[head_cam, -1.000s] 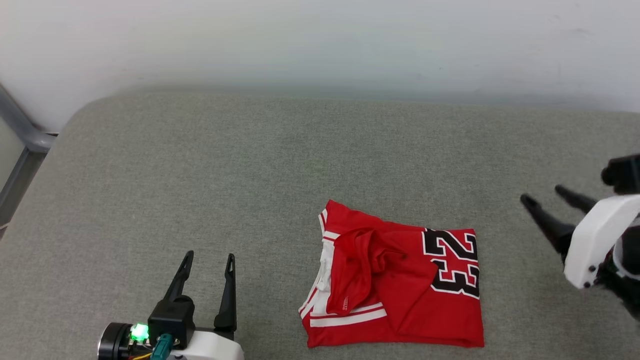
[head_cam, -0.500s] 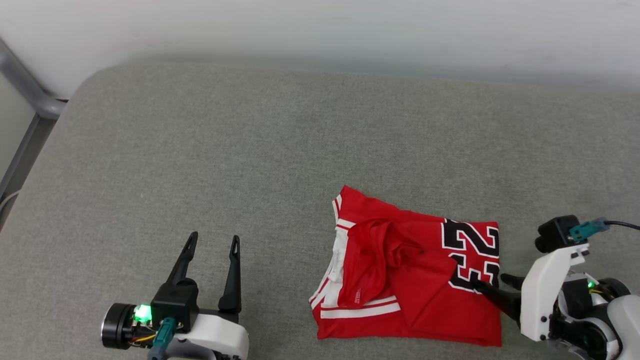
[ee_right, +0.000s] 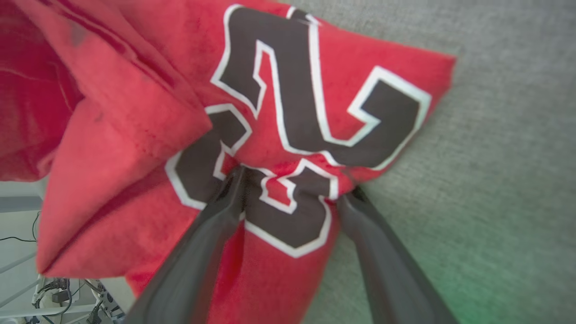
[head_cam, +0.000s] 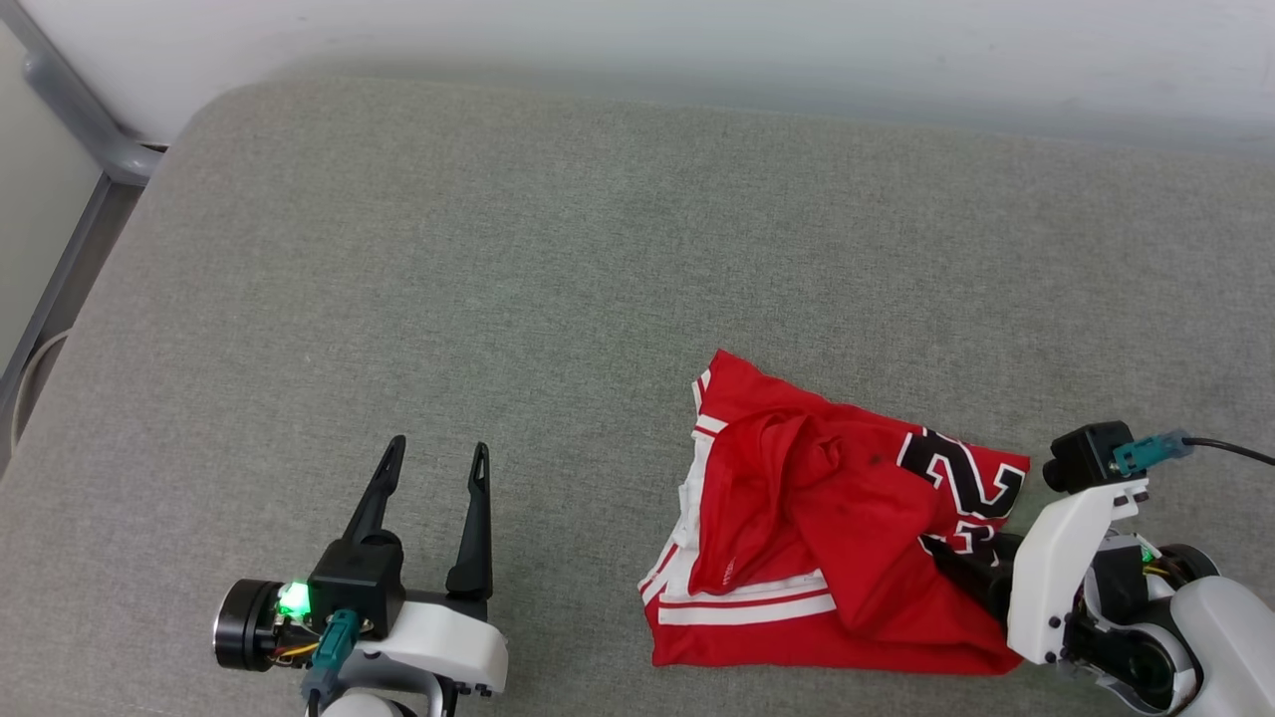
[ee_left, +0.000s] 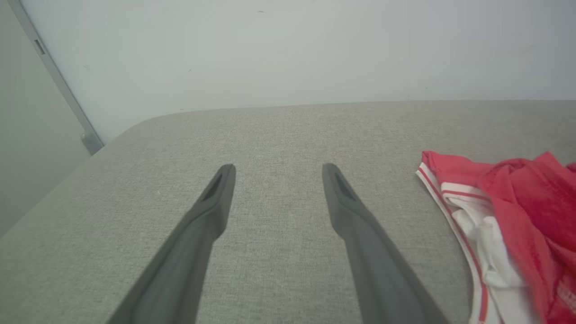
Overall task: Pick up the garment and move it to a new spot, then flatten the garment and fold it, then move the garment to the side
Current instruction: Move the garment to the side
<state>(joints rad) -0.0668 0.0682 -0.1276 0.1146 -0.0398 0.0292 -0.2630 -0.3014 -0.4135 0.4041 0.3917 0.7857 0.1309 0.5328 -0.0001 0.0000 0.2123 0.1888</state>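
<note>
Since the earlier frame the right gripper (head_cam: pixel 948 564) has come in from the 3 o'clock side and driven its fingers into the numbered edge of the garment (head_cam: pixel 797 518), which is now bunched and rucked there rather than lying flat. Head view: the garment lies on the grey padded surface (head_cam: pixel 498 249) toward 4 o'clock of the frame, white sleeve and striped trim at its 9 o'clock side, the black number at its 3 o'clock side. The left gripper (head_cam: pixel 439 448) sits at 7 o'clock, well apart from the cloth, fingers wide and holding nothing. Left wrist view: the left gripper (ee_left: pixel 275 168) is spread over bare grey surface, with the garment (ee_left: pixel 517 202) at 3 o'clock. Right wrist view: the right gripper (ee_right: pixel 297 182) stands wide, a raised fold of the garment (ee_right: pixel 292 90) bearing the number lodged between its fingers; no pinch is evident.
</note>
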